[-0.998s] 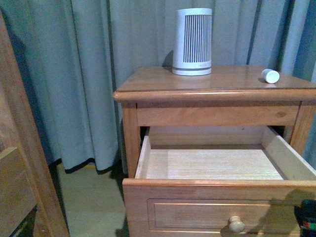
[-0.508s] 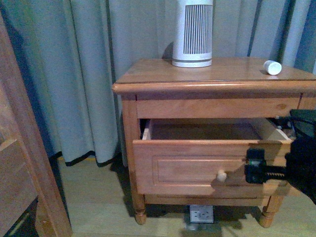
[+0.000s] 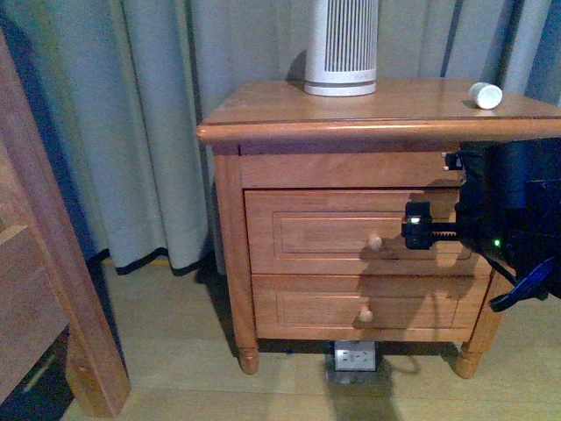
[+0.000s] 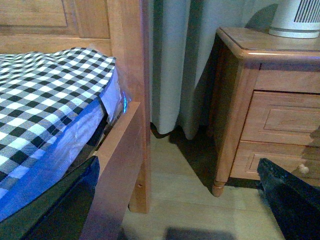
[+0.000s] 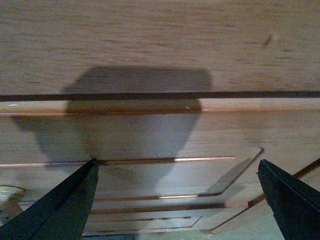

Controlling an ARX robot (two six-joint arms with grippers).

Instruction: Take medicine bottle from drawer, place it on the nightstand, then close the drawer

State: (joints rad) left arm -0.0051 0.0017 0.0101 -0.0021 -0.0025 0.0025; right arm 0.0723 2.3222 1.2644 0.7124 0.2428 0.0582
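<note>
While the drawer (image 3: 351,231) sits flush, the bottle (image 3: 485,95) lies upper right on the nightstand (image 3: 263,114); right fingers (image 5: 60,205) spread wide at its front, holding nothing.

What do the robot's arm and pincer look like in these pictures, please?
The right arm is a boxy black housing with a small green light, a white label and a blue part below. Its pincer is black with silver metal. Both wrist views show plain black tapered fingers.
</note>
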